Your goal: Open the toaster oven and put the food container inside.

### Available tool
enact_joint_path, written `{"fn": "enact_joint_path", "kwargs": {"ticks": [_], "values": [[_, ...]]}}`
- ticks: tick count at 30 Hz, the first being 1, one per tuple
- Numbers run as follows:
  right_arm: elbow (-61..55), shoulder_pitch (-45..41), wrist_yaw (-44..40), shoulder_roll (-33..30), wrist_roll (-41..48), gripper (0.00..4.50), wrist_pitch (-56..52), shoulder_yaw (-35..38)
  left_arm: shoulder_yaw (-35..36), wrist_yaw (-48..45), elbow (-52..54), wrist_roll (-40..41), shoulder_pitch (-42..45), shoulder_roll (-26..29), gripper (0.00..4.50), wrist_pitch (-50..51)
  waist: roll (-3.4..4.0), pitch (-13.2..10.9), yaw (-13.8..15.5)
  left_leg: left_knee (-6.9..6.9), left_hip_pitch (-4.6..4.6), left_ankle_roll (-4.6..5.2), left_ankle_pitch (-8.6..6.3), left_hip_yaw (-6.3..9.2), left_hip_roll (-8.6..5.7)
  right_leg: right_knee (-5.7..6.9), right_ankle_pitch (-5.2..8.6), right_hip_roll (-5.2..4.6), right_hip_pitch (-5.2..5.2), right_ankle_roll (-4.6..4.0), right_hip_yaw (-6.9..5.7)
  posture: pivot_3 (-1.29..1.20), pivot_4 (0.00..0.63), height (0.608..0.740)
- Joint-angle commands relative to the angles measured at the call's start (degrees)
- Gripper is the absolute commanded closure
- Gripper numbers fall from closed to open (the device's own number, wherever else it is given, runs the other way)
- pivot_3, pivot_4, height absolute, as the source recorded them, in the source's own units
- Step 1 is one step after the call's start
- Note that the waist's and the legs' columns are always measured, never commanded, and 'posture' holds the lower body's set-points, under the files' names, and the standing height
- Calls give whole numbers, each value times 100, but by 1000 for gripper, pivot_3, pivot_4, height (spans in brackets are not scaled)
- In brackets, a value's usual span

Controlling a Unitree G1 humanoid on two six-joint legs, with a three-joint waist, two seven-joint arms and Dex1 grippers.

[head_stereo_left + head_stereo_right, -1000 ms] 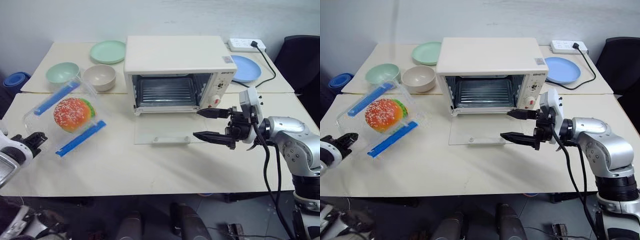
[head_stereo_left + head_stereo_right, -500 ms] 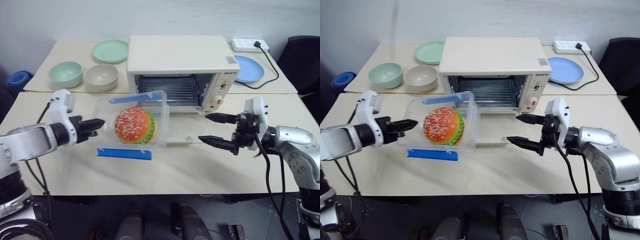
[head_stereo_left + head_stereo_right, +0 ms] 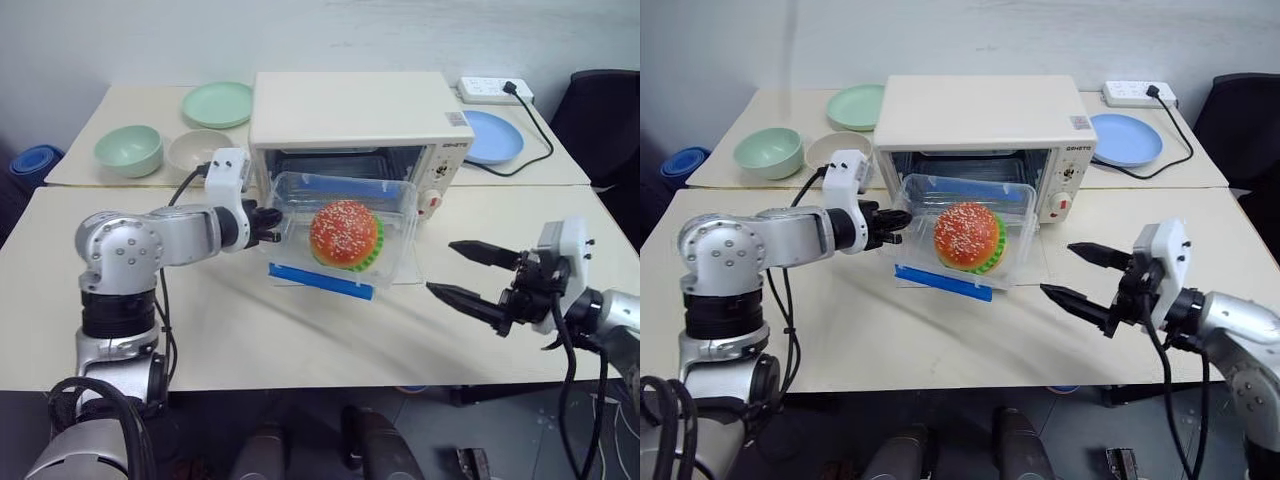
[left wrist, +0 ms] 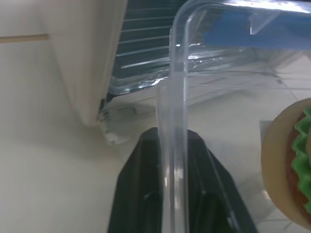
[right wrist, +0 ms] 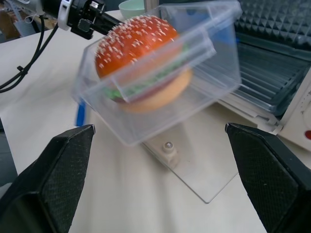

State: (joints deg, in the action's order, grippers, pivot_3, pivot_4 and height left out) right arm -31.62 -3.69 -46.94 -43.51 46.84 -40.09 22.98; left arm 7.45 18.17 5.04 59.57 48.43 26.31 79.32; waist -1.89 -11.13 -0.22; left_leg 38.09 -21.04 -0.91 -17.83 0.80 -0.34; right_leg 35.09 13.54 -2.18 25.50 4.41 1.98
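bowls (image 3: pixel 129 150), plates beside toaster oven (image 3: pixel 355 110)

toaster oven (image 3: pixel 350 105): cream-white, red marks on the knob panel
food container (image 3: pixel 345 235): clear, blue clips; burger in it has an orange sesame-speckled bun and a green frill
my fingers (image 3: pixel 468 298): black
bowls: pale green (image 3: pixel 129 150), beige (image 3: pixel 192 149)
plates: mint green (image 3: pixel 217 103), blue (image 3: pixel 493 136)
surface (image 3: pixel 300 340): pale cream
power strip (image 3: pixel 494 90): white
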Motion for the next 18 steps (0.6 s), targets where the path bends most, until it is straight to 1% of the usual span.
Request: {"fn": "enact_joint_path", "kwargs": {"ticks": [1,4,5,8,12,13,15,16,18], "values": [[-188,-63,276,77,101,0,111,109,100,-177,-61,-423,163,-102,2594,-126,0,0,6,0,1,1,0,-1,-1,0,0,-2,0,1,0,0,150,740],[-154,-95,398,110,52,0,131,7,188,-360,32,-738,94,-189,1663,-438,0,0,16,0,0,3,0,4,-2,0,-1,-1,0,1,-1,0,150,740],[-161,-92,419,115,57,0,127,-12,256,-459,121,-816,43,-229,1444,-648,0,0,19,0,0,3,0,5,-2,0,-1,-1,0,1,-1,0,150,740],[-246,-57,440,115,208,0,58,-24,602,-1023,508,-645,-196,-303,1444,-1082,0,0,19,0,-2,3,0,5,-2,-3,0,-4,0,1,-1,0,150,740],[-407,-33,462,129,524,0,-74,-98,1151,-2006,928,-56,-627,-60,1444,-1203,1,0,3,-2,-1,2,-1,2,5,-4,0,-17,1,0,0,0,150,740],[-435,-32,460,125,606,189,-105,-124,1278,-2222,945,71,-701,16,1423,-1220,1,0,4,-2,-2,2,-1,4,7,-4,1,-16,1,-1,-1,0,150,740],[-526,-55,530,161,841,549,-207,-239,1537,-3120,946,239,-962,423,1822,-1434,1,0,-8,-1,0,3,-1,6,7,-2,1,-12,0,-3,-4,0,150,740],[-552,-64,568,175,928,824,-239,-282,1590,-3537,953,303,-1066,610,1991,-1517,1,0,-9,-2,2,3,0,3,7,-2,3,-9,0,-5,-4,0,150,740],[-597,-60,652,210,1019,1529,-283,-384,1531,-4328,1046,433,-1270,1001,2622,-1533,1,0,-2,-1,4,3,0,2,7,0,6,2,0,-11,-7,0,150,740]]}}
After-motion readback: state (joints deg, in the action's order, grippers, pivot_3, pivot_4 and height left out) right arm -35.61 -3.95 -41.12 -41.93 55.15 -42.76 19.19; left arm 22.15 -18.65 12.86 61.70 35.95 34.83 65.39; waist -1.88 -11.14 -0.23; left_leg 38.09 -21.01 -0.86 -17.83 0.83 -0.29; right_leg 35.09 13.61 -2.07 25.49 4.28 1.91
